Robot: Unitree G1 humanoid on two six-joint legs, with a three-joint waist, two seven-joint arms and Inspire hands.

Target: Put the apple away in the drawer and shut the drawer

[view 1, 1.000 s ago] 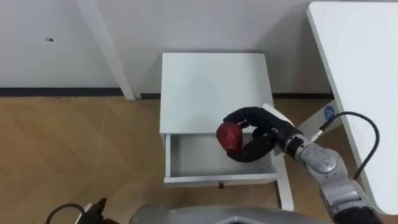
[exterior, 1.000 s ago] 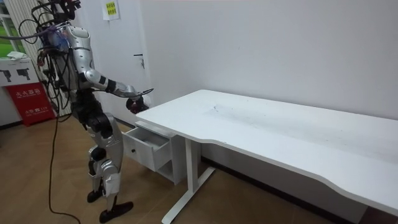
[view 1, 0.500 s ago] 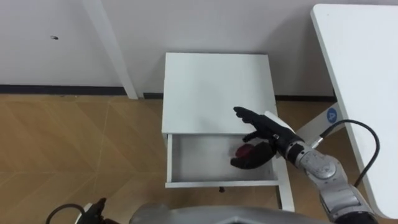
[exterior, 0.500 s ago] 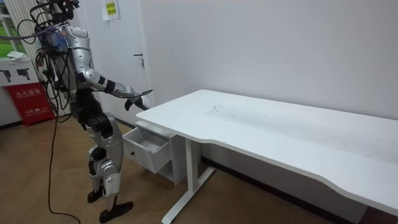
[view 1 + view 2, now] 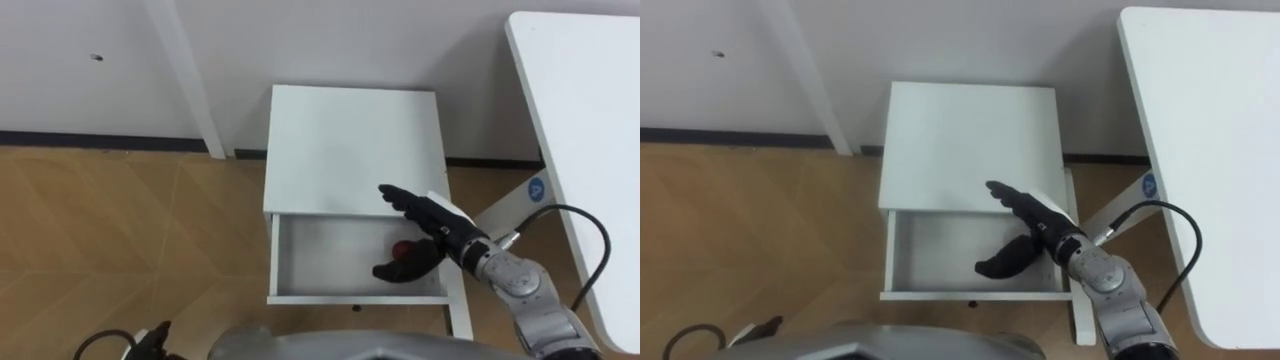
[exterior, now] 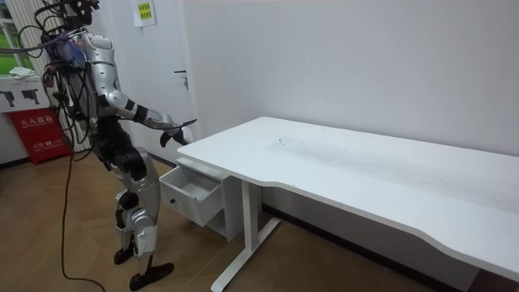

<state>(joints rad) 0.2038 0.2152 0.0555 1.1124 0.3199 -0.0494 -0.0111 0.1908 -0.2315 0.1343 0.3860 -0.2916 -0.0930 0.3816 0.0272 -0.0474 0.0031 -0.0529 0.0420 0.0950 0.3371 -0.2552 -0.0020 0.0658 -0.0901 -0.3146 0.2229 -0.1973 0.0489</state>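
Below the head camera, in the left eye view, a white cabinet (image 5: 350,140) is standing on a wood floor (image 5: 120,230) against a white wall (image 5: 330,40), with its drawer (image 5: 350,297) hanging open toward the robot. The apple (image 5: 401,247) is lying inside the drawer, toward its right end. The right hand (image 5: 432,232) is hovering over it with fingers stretched and thumb spread wide, gripping nothing; whether it is touching the fruit I cannot tell. A white desk (image 5: 590,120) is running along the right edge, and a round blue sticker (image 5: 537,186) is showing on its leg, the print too small to read.

Across the room view, the robot is standing at the desk's end on the room view's left, right arm reaching out above the open drawer. A small yellow-green notice (image 6: 146,11) is hanging on the wall and a red board (image 6: 40,126) is leaning behind the robot.

From the right eye view, the open hand is covering the drawer's right part — the apple is hiding behind it.
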